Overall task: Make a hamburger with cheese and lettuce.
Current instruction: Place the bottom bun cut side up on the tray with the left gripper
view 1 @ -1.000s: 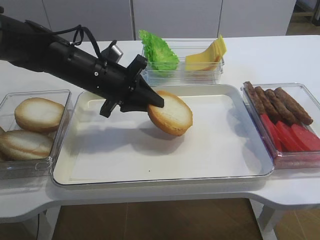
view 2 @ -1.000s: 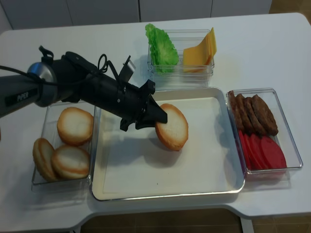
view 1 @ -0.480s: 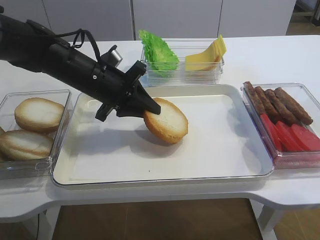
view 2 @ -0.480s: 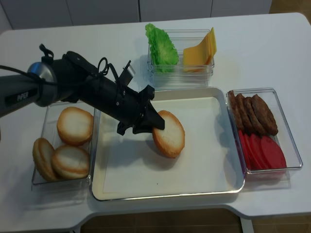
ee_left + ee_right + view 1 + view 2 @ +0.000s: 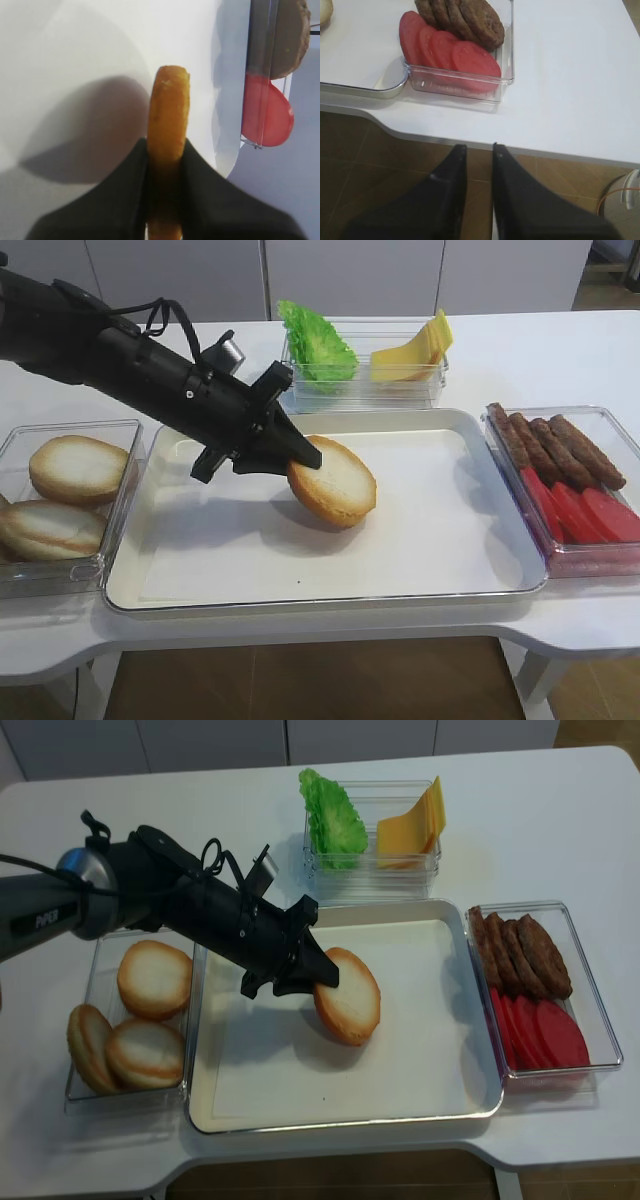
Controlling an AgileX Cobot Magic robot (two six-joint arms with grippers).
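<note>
My left gripper (image 5: 308,455) (image 5: 325,975) is shut on the hamburger bun half (image 5: 335,480) (image 5: 348,995), holding it on edge, tilted, low over the middle of the white tray (image 5: 450,530). In the left wrist view the bun's golden rim (image 5: 169,115) sticks up between the black fingers (image 5: 125,200). Green lettuce (image 5: 315,340) and yellow cheese slices (image 5: 415,345) sit in a clear bin behind the tray. My right gripper (image 5: 479,147) hangs shut and empty past the table's front edge, near the tomato bin.
A clear bin at the left holds several more bun halves (image 5: 75,468). A clear bin at the right holds brown patties (image 5: 560,445) and red tomato slices (image 5: 585,510), also seen as tomato slices (image 5: 450,52) in the right wrist view. The table edge runs close to the tray's front.
The left gripper lowered the bun half a little down and to the left over the tray, then held still. The right gripper has not moved.
</note>
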